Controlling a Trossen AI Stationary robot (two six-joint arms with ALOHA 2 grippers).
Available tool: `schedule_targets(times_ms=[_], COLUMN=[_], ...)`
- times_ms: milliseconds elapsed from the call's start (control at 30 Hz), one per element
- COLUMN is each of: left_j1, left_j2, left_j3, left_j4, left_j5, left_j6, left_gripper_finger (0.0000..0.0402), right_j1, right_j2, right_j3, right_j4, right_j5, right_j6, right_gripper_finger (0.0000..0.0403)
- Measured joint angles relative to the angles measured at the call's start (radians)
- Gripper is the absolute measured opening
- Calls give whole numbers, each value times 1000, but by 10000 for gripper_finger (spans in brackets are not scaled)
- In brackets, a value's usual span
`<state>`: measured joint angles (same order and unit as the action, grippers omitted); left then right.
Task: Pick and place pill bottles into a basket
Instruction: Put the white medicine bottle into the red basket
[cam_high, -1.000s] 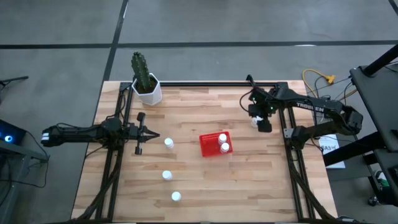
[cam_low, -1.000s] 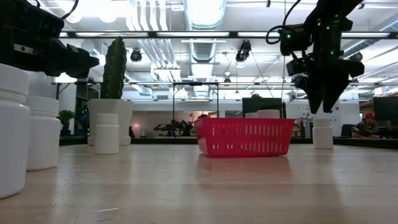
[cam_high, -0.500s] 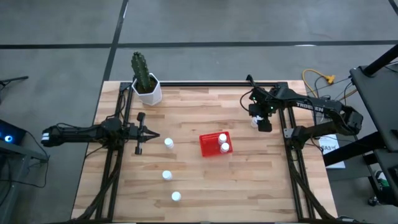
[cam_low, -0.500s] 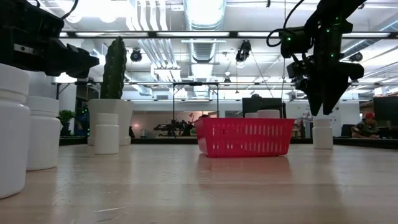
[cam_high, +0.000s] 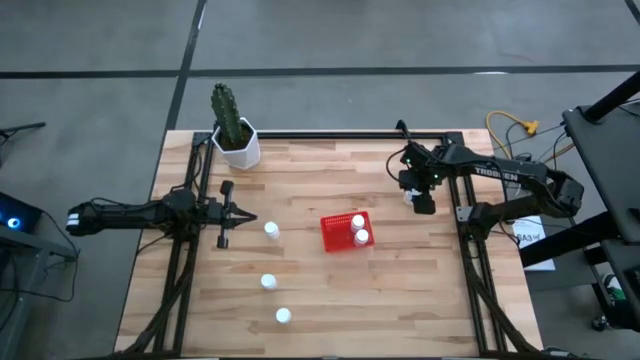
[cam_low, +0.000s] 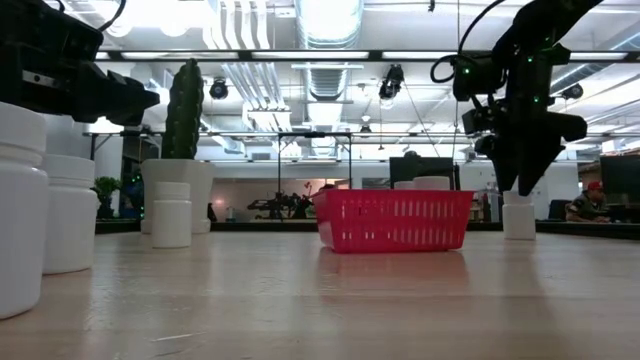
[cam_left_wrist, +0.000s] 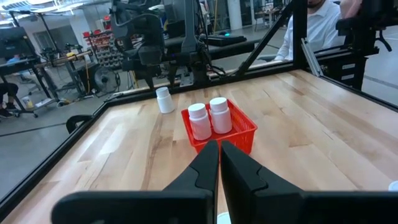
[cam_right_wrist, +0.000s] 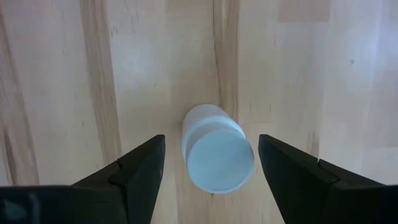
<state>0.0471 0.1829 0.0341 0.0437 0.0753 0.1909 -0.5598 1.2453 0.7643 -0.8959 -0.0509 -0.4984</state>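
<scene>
Wooden table – right gripper hangs spread wide over an upright bottle; likely light, rigid, slippery – grasp the body below the cap.

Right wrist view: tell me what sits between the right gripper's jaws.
A small white cylindrical pill bottle with a round cap stands upright on the wooden table, centred between the open jaws of the right gripper, with bare wood either side. The right wrist view shows it.

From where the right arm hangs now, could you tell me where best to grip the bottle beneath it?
Take the bottle by its round sides just under the cap, coming straight down. It stands upright on the table, and the right gripper, jaws open, already sits centred above it with a finger either side.
</scene>
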Motion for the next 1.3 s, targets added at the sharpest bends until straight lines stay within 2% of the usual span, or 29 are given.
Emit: schedule_targets(times_ms=[433, 767, 1300], left_j1=[0, 0, 0], left_j2=[0, 2, 2], left_j3=[0, 0, 0], left_j4=[0, 0, 0], left_j5=[0, 0, 0], left_j6=[0, 0, 0], left_gripper_finger=[0, 0, 0], right_j1=[-3, -4, 12], right_j2=[79, 108, 70], right_j3=[0, 2, 29], right_j4=[21, 18, 16], right_j5=[6, 25, 24], right_j6=[0, -3, 57], right_gripper_finger=[225, 154, 147])
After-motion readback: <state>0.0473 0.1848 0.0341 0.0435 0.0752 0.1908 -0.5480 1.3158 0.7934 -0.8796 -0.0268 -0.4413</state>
